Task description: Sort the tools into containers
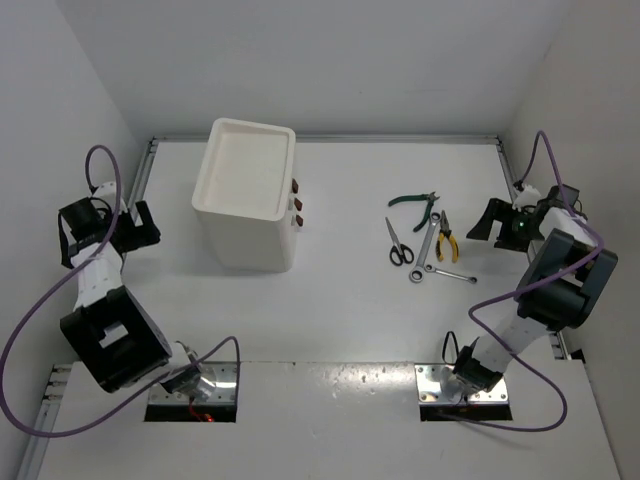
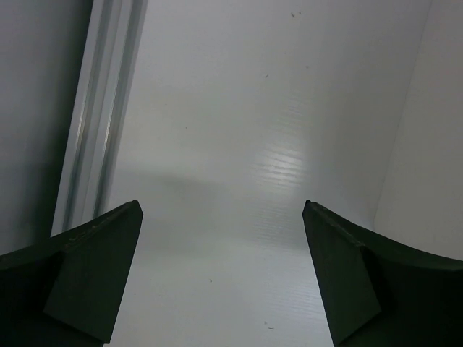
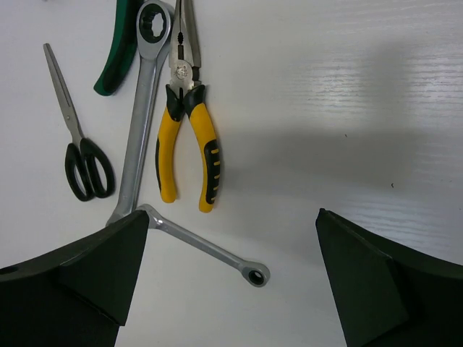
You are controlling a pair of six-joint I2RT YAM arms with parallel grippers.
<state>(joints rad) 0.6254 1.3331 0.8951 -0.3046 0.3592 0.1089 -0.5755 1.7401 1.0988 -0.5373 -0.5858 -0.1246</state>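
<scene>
The tall white box (image 1: pixel 245 195) stands at the back left of the table, with a shallow top tray and dark red drawer handles (image 1: pixel 297 205) on its right side. The tools lie in a group at the right: green-handled pliers (image 1: pixel 415 205) (image 3: pixel 119 50), black-handled scissors (image 1: pixel 398 243) (image 3: pixel 79 144), yellow-handled pliers (image 1: pixel 445 240) (image 3: pixel 187 130), a long silver wrench (image 1: pixel 427 247) (image 3: pixel 141 108) and a short one (image 1: pixel 450 275) (image 3: pixel 206 246). My right gripper (image 1: pixel 490 222) (image 3: pixel 231 217) is open and empty, just right of the tools. My left gripper (image 1: pixel 140 225) (image 2: pixel 221 206) is open and empty, left of the box.
A metal rail (image 2: pixel 94 108) runs along the table's left edge, beside my left gripper. White walls enclose the table on the left, back and right. Purple cables loop around both arms.
</scene>
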